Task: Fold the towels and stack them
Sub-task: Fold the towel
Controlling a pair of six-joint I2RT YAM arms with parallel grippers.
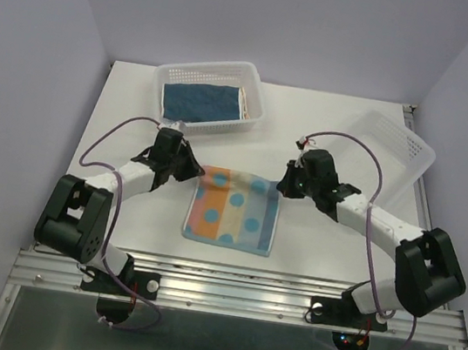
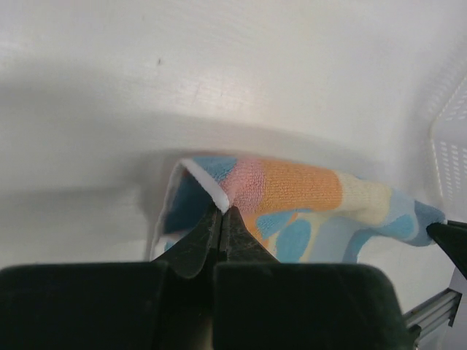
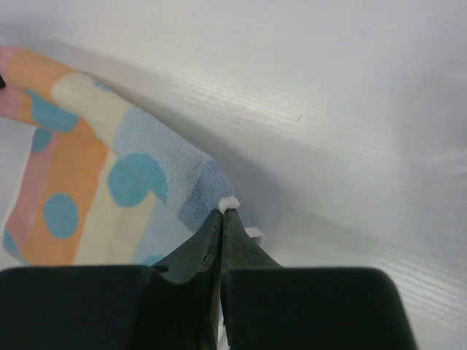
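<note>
A striped towel [image 1: 235, 209] in orange, cream, pink and pale blue with blue dots lies in the middle of the table. My left gripper [image 1: 189, 167] is shut on its far left corner [image 2: 219, 198]. My right gripper [image 1: 286, 185] is shut on its far right corner [image 3: 228, 204]. Both corners are lifted a little off the table, and the cloth hangs between them [image 2: 306, 191] [image 3: 109, 168]. A navy towel [image 1: 199, 99] lies folded in the left white basket [image 1: 231, 74], with a pale towel edge [image 1: 245, 105] beside it.
A second white perforated basket [image 1: 396, 148] stands tilted at the back right, behind my right arm. The right basket's wall shows at the right edge of the left wrist view [image 2: 452, 146]. A metal rail [image 1: 234, 291] runs along the table's near edge.
</note>
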